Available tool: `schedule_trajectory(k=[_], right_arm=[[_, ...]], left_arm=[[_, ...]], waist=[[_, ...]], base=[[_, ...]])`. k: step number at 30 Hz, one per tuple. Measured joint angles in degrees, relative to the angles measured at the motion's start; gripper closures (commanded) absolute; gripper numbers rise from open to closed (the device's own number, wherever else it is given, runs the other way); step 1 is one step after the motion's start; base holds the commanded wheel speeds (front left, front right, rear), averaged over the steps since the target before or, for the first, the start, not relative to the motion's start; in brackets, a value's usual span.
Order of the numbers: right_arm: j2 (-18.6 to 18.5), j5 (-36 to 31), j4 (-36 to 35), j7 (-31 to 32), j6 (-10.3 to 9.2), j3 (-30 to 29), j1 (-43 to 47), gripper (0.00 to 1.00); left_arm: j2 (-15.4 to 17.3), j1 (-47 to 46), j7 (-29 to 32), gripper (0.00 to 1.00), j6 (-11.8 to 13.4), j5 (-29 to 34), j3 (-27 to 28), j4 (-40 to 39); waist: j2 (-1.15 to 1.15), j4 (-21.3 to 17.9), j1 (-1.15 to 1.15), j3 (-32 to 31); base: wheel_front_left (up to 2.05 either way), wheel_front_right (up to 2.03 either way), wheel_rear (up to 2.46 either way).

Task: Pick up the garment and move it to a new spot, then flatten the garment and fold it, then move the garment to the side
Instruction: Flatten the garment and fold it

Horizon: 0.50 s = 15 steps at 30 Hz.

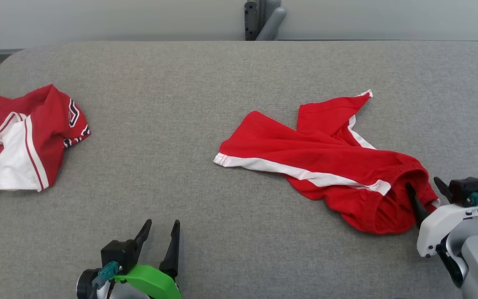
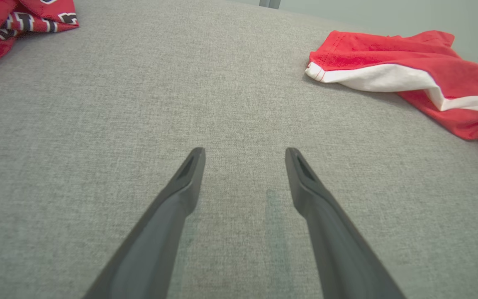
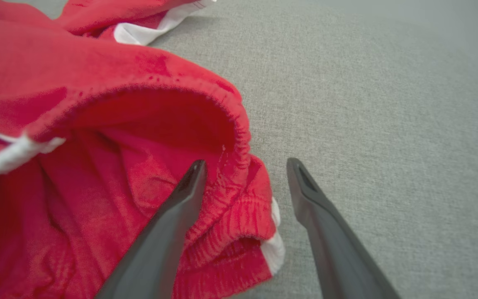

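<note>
The red shorts [image 1: 322, 153] with a white side stripe lie crumpled on the grey fabric table [image 1: 181, 83], right of centre in the head view. One leg points toward the upper right of the frame, and the other leg's hem reaches toward the middle. The waistband [image 3: 239, 137] gapes open at the lower right end of the heap. There the right gripper [image 1: 423, 183] stands with its jaws spread wide and clamps nothing. In the right wrist view, one dark finger [image 3: 168, 224] lies over the red cloth, with its tip at the mouth of the waistband. The other finger [image 3: 326, 224] is over bare table just beside the shorts, so the bunched elastic edge sits between the two. The left gripper [image 1: 162, 223] is at the bottom of the head view, left of centre. Its jaws are also wide apart and empty over bare table, well apart from the shorts. A second garment, a red and white jersey [image 1: 27, 133] with dark trim, lies bunched at the left edge of the table. A grey post [image 1: 270, 20] rises behind the table's far edge at the top centre.
</note>
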Motion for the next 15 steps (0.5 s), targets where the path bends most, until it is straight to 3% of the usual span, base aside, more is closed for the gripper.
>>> schedule_trajectory(k=[9, 15], right_arm=[[0.8, 6.4, -19.1, 0.0, -0.01, 4.3, 12.2, 0.0], [2.1, 7.4, -25.8, 0.0, -0.01, 7.6, 14.5, 0.0]], left_arm=[[0.0, 0.5, 0.0, 0.0, -0.1, -0.1, -0.4, -0.5], [0.0, 0.5, 0.0, 0.0, -0.1, -0.1, -0.5, -0.6]], waist=[[0.0, -3.2, 0.0, -2.1], [0.0, -2.8, 0.0, -2.7]], base=[[0.0, 0.0, 0.0], [0.0, 0.0, 0.0]])
